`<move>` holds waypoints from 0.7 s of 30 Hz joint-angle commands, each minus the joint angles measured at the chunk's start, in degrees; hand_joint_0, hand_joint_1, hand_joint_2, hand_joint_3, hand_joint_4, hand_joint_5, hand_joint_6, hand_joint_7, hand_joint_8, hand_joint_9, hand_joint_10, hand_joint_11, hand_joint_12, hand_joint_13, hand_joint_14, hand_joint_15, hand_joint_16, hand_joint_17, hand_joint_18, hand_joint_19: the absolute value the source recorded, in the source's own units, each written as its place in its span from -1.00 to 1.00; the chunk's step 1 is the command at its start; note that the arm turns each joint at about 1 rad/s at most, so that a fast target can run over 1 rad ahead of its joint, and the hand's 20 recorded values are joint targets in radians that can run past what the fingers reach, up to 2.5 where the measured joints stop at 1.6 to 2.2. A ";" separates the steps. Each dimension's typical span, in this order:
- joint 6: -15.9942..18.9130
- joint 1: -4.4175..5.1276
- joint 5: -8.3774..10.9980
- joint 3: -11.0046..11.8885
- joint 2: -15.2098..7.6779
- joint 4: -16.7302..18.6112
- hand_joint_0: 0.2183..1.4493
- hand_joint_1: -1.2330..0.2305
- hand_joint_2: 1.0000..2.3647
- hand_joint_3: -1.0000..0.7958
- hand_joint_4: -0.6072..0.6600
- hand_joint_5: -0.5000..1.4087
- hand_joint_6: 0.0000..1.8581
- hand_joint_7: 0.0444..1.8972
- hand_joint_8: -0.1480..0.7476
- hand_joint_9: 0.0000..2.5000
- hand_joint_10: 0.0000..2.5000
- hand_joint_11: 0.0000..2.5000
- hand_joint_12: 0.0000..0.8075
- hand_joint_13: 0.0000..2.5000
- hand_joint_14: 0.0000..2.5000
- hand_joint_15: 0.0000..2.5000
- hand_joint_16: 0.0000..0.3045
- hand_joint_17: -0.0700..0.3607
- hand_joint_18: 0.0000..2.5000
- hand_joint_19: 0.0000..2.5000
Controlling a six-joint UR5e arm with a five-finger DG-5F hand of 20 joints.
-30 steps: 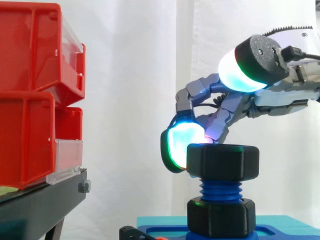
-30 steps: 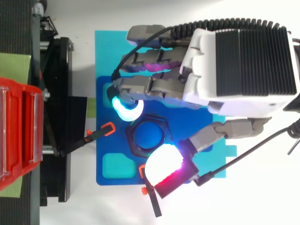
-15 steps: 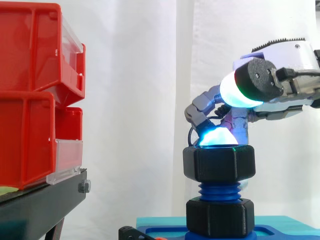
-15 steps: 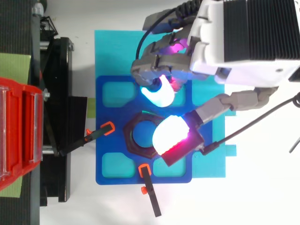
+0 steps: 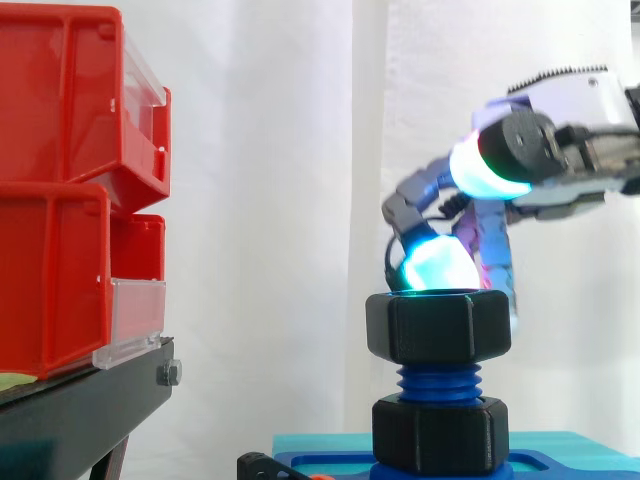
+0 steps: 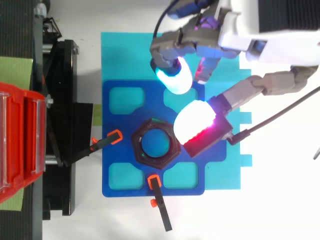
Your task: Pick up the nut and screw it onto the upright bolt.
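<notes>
Hand (image 6: 242,35) is hovering with fingers loosely spread, thumb apart, gripping nothing. Nut (image 5: 437,325) is sitting on the upright bolt (image 5: 438,380), just below and beside the glowing fingertips (image 6: 172,80).

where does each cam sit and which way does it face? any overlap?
Side view: beside the work, about its height, looking level across the nut on the blue bolt, red bins at left; hand enters from right.
Top view: overhead, looking down on the blue plate round the bolt; hand enters from top right.
Shared: nut, bolt, hand, red bins.
</notes>
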 commanded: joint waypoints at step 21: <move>-0.56 1.31 -3.58 -3.20 -0.32 14.75 -0.63 0.37 -1.00 -0.44 0.28 -0.60 -0.46 -0.37 -0.15 -0.31 -1.00 -1.00 -0.19 -0.57 -1.00 -1.00 -0.70 -0.20 -0.77 -1.00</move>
